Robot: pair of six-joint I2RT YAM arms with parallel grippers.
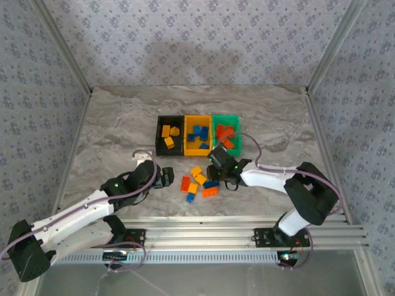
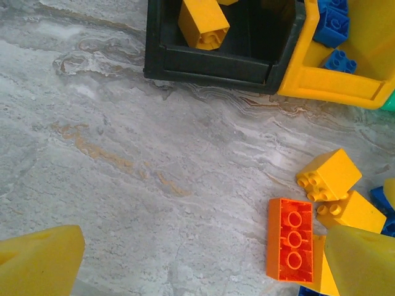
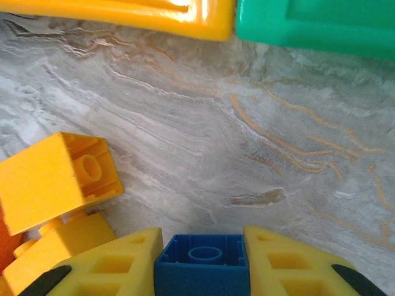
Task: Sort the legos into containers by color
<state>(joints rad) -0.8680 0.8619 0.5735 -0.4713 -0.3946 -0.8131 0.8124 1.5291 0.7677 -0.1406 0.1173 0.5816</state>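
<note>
Right gripper [image 3: 202,246] pinched on a blue brick [image 3: 201,274] at the pile's edge near the yellow-orange bin [image 3: 123,13], left gripper [image 2: 203,237] wide and empty; fingertip-only grip plus yellow bricks [image 3: 55,179] crowding one finger, so it may twist out or snag on lift.

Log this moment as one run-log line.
left hand: open, over table | right hand: shut on blue lego | loose legos: several on table
</note>
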